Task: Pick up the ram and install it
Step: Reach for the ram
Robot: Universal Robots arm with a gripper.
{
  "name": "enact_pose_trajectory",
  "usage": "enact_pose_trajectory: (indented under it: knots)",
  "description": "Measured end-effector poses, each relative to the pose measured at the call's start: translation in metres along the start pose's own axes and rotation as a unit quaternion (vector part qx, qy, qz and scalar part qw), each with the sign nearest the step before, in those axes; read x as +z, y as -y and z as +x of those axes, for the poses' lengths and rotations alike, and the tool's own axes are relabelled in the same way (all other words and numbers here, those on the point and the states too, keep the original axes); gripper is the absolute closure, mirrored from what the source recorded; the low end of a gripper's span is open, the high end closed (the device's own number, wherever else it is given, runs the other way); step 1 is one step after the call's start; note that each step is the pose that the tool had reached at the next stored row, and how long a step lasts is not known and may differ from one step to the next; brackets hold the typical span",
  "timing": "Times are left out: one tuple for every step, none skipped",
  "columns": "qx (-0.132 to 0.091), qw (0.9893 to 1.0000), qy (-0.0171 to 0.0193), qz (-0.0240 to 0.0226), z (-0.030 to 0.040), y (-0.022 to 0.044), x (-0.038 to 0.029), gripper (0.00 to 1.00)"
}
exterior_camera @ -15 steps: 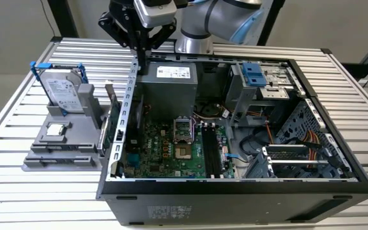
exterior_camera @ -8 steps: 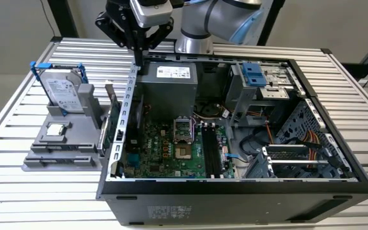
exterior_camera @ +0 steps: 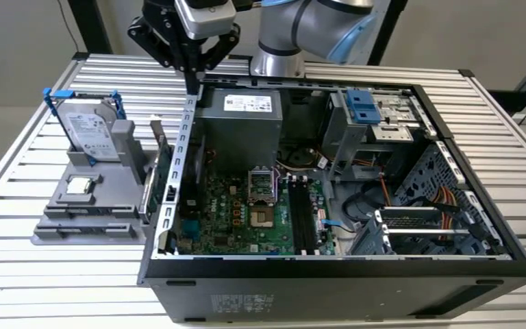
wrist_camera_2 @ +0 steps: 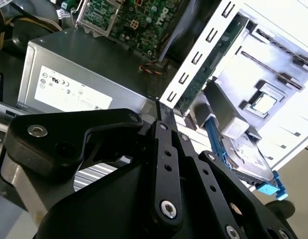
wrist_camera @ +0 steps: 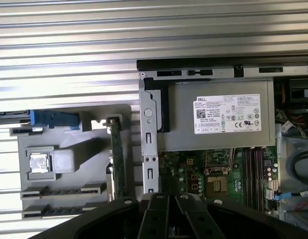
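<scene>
The ram (wrist_camera: 115, 159) is a thin dark stick standing on edge in the low slots at the front of a grey holder (wrist_camera: 69, 179) beside the open computer case. In the exterior view the ram (exterior_camera: 162, 195) sits in the low slots at the holder's front, at the exterior view's left. It also shows as a dark strip (wrist_camera_2: 209, 64) in the second wrist view. My gripper (exterior_camera: 192, 83) hangs above the case's back corner, higher than the ram and apart from it. Its black fingers (wrist_camera_2: 165, 112) are shut together with nothing between them. The empty memory slots (exterior_camera: 304, 219) lie on the motherboard (exterior_camera: 235, 212).
A silver hard drive (exterior_camera: 90, 133) with blue clips stands upright in the grey holder, and a processor chip (exterior_camera: 79, 185) lies in front of it. Inside the case are the grey power supply (exterior_camera: 240, 123), drive bays (exterior_camera: 377, 113) and orange cables (exterior_camera: 427, 202). The slatted metal table (exterior_camera: 44, 274) surrounds everything.
</scene>
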State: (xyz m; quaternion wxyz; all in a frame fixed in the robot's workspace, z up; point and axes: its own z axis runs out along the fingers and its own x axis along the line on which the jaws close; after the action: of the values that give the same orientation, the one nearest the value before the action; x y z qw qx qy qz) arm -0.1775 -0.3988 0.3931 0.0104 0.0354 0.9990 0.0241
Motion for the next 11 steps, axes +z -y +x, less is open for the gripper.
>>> enact_pose_trajectory:
  knots:
    - [0.0, 1.0, 0.0, 0.0, 0.0014, 0.0001, 0.0, 1.0]
    - [0.0, 1.0, 0.0, 0.0, 0.0027, 0.0002, -0.0001, 1.0]
    - [0.0, 1.0, 0.0, 0.0, 0.004, 0.0003, -0.0001, 1.0]
    - [0.0, 1.0, -0.0001, 0.0, 0.0052, 0.0003, -0.0002, 1.0]
    - [0.0, 1.0, 0.0, 0.0, 0.0064, 0.0004, -0.0002, 1.0]
    - [0.0, 1.0, 0.0, 0.0, 0.0075, 0.0005, -0.0002, 1.0]
    - [0.0, 1.0, 0.0, 0.0, 0.0086, 0.0006, -0.0002, 1.0]
    - [0.0, 1.0, 0.0, 0.0, 0.0097, 0.0007, -0.0002, 1.0]
    - [0.0, 1.0, 0.0, 0.0, 0.0107, 0.0007, -0.0003, 1.0]
    - [0.0, 1.0, 0.0, 0.0, 0.0118, 0.0008, -0.0003, 1.0]
    - [0.0, 1.0, 0.0, 0.0, 0.0128, 0.0009, -0.0003, 1.0]
